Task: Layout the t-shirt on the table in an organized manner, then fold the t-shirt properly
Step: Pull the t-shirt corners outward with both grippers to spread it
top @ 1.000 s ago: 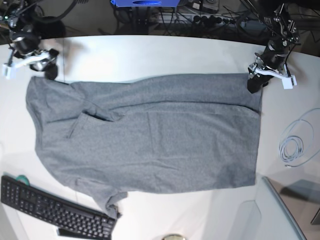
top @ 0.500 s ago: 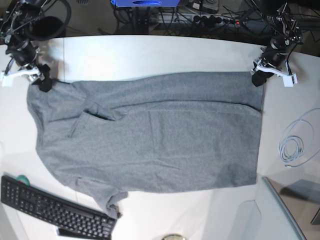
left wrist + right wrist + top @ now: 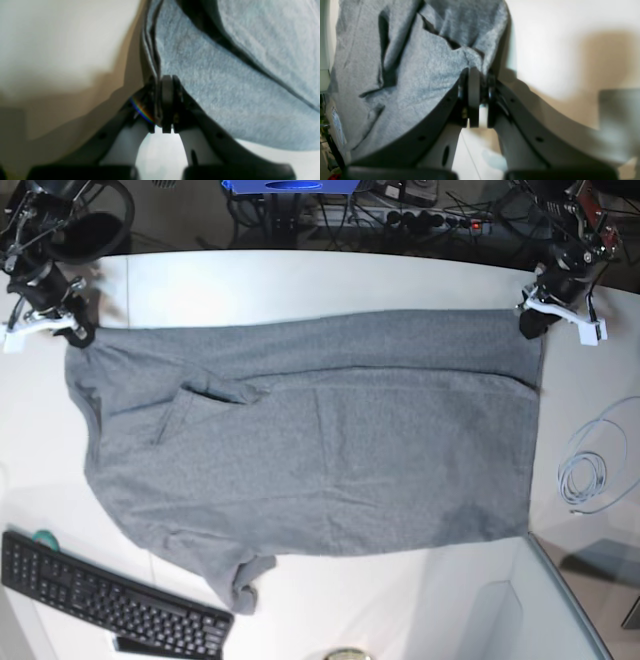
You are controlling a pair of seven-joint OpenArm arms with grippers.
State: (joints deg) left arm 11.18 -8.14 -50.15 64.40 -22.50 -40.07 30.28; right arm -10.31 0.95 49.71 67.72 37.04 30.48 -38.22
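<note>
White table fills the base view, cables and clutter along its far edge, a keyboard at the near left corner, a coiled cable off to the side. Across the middle lies the shirt, spread wide, its long axis running side to side between my two arms.

My right gripper sits at the far corner on the view's left, at the shoulder end. From the wrist view the pads are pressed together on a bunched fold of grey knit, fabric hanging away from the tool toward the near side of the table. My left gripper has the far corner on the view's right, the hem end. Its wrist view shows the pads clamped on a doubled cloth edge, the rest draping off and away.

So both pinches are on the far edge, and the whole body of the shirt lies nearer the camera than either tool. That far edge runs nearly straight between the two grippers, taut by the look of it. The near sleeve is crumpled by the keyboard, and a tucked fold sits by the collar end.

I judge this as layout, not folding yet. Any flattening pull has to go along that far edge line, with neither arm nearer the bulk of the cloth.
</note>
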